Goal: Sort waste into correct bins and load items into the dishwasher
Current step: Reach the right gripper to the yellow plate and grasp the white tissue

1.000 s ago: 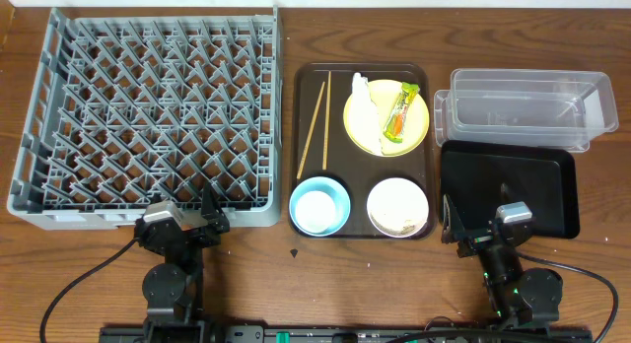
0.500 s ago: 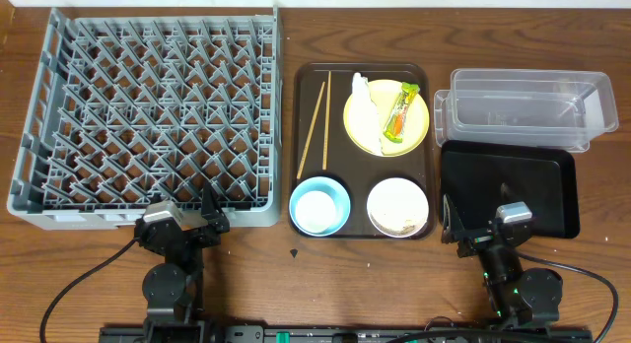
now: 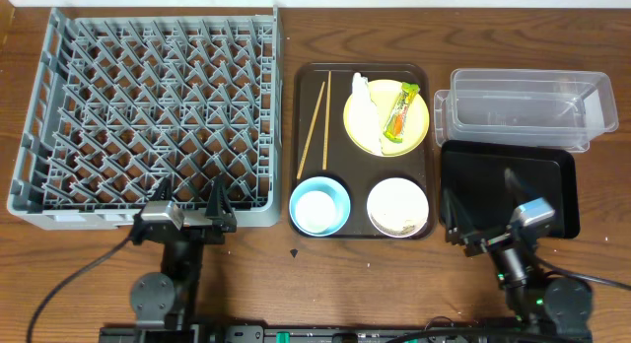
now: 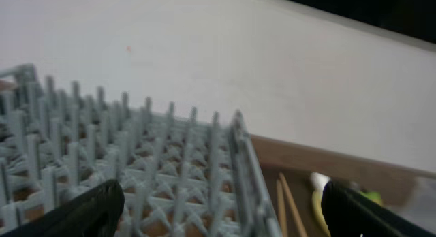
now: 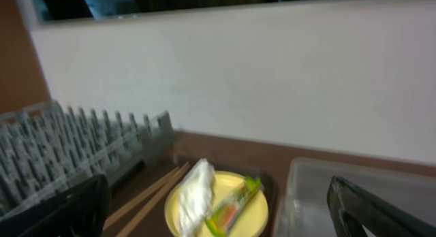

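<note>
Hovering on the left: the left gripper (image 3: 189, 197) hangs at the near edge of the large square grey plastic dish rack (image 3: 59, 213), by its near right corner, fingers well apart and holding nothing.
Right gripper: the right gripper (image 3: 480, 200) is over the near left part of the shallow glossy black rectangular tray (image 3: 552, 185), fingers spread wide and empty.
Clear bin: the clear plastic rectangular tub (image 3: 592, 87) sits just beyond the black tray, at the far right.
Serving tray: the dark brown serving tray (image 3: 308, 87) lies between the rack and the two bins, so between the two grippers and touched by neither.
Plate: the round yellow plate (image 3: 414, 131) is on the far right of the brown tray, well beyond and left of the right gripper.
Waste: the crumpled white paper napkin (image 3: 363, 111) and the small green-and-orange wrapper (image 3: 397, 113) lie side by side on the plate, napkin to the left.
Chopsticks: the pair of thin wooden chopsticks (image 3: 317, 121) lies along the tray's left side.
Bowls: the light blue bowl (image 3: 319, 205) is near left on the tray and the white bowl (image 3: 397, 207) near right, just left of the right gripper.
Change, left: a second ago this gripper was slewed to the right; now it faces squarely away.
Change, right: this gripper has risen and reaches farther over the black tray.
Change, table: the dishes, waste and bins lie as before.
</note>
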